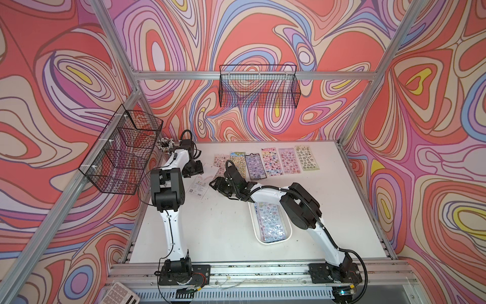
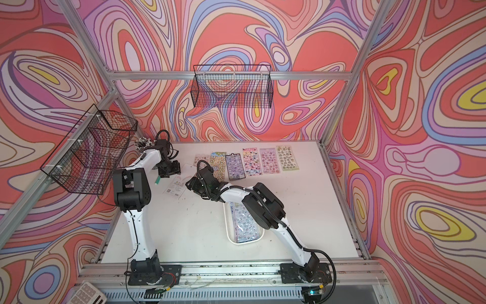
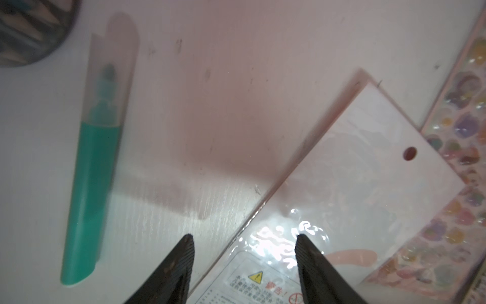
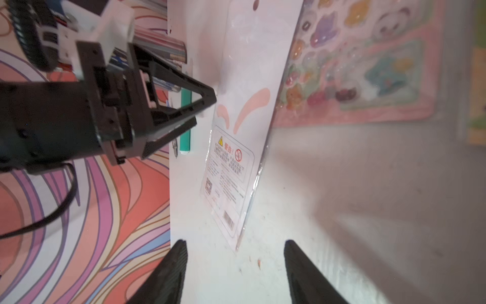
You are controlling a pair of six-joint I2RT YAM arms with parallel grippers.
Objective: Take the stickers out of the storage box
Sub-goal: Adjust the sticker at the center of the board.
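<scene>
— Left claw first?
— The left claw [image 3: 243, 237] is spread and empty. It straddles the long edge of a face-down sheet [image 3: 355, 171], and a green pen [image 3: 89, 184] lies apart on its other side.
— And the right?
— The right claw [image 4: 235, 243] is spread too, empty, just off that sheet's short end.
— Where are the stickers [image 1: 271, 223]?
— In the storage box [image 1: 263, 241], under the right arm. A row of sheets [image 1: 288, 160] lines the far edge. The tabletop [image 1: 210, 223] is bare between box and left arm.
</scene>
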